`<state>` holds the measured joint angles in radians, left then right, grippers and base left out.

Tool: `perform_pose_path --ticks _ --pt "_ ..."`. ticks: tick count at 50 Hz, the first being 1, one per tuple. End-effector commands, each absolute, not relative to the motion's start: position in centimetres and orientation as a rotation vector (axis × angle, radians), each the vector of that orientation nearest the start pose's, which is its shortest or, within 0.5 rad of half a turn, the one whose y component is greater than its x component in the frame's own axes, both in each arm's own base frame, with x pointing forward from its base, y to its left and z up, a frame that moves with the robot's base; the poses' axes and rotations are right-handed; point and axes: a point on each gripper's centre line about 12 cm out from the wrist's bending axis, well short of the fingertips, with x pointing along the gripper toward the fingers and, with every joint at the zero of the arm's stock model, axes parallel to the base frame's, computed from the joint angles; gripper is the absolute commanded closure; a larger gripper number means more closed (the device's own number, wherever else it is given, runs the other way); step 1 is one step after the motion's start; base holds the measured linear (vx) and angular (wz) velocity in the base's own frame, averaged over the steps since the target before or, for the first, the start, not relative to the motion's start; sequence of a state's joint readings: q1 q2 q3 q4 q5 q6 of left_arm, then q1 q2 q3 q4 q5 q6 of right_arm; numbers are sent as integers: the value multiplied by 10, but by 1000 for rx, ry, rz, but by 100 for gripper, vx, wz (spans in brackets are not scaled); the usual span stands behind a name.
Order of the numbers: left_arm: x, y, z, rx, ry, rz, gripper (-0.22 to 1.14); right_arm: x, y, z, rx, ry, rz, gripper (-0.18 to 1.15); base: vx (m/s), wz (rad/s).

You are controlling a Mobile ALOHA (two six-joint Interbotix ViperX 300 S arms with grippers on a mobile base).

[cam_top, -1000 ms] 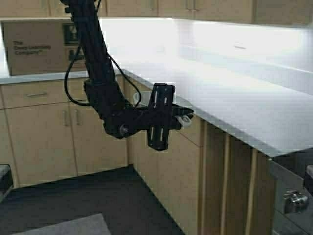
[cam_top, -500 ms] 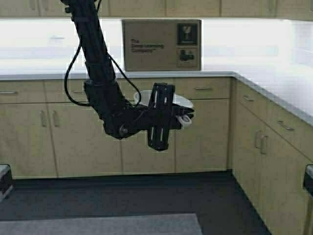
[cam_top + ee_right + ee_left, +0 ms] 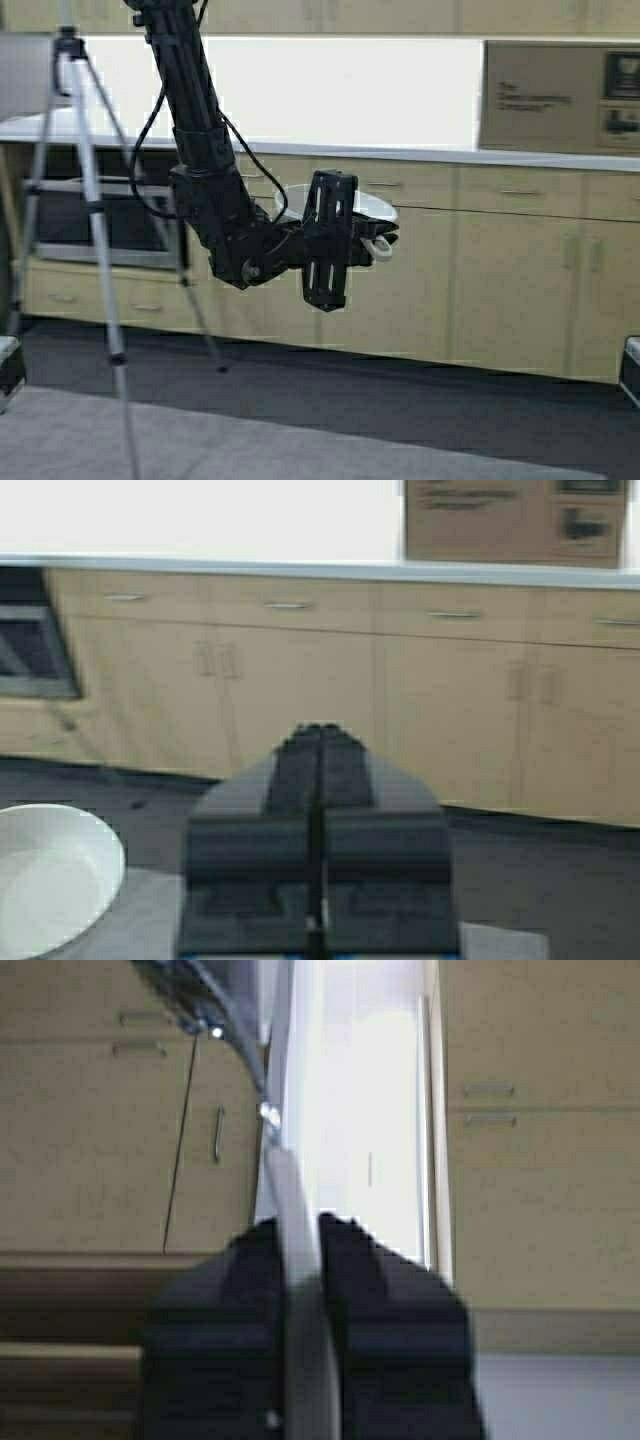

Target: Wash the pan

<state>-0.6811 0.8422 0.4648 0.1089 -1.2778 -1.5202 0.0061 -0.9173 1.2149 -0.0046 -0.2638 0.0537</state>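
cabinets point(image 3: 500, 270): pale wood doors and drawers run along the far wall, under a light counter point(image 3: 400, 153).
floor point(image 3: 300, 400): dark strip at the cabinet foot, with a grey mat point(image 3: 200, 445) nearer the robot.
box point(image 3: 560, 95): brown cardboard, standing on the counter at far right against the wall.
tripod point(image 3: 85, 200): grey legs spread at far left, in front of a dark oven point(image 3: 90, 215) set into the cabinets.
left arm point(image 3: 200, 160): black, reaching down from top left and bending forward at mid-frame, well above the floor.
left gripper point(image 3: 345, 235): turned on its side; in the left wrist view its dark fingers point(image 3: 375, 1310) sit pressed on either side of a thin pale edge, clamped on the pan.
pan point(image 3: 345, 205): white, held up in the air by the left gripper, in front of the cabinets; its short handle end point(image 3: 378, 247) sticks out to the right.
right gripper point(image 3: 318, 780): out of sight in the high view; its two fingers are together with nothing between them.
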Motion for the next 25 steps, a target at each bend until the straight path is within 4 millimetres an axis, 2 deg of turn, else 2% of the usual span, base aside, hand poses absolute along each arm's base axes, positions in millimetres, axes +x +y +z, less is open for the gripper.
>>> perform_pose_path --ticks 1,11,25 --pt "357 -301 15 -1412 539 -661 89 205 1 270 51 20 6 90 1 69" --pt "354 -299 18 -1415 542 -655 89 206 1 270 49 22 6 90 2 64" --pt "351 -296 35 -1417 529 -669 89 207 1 270 46 26 7 90 6 52"
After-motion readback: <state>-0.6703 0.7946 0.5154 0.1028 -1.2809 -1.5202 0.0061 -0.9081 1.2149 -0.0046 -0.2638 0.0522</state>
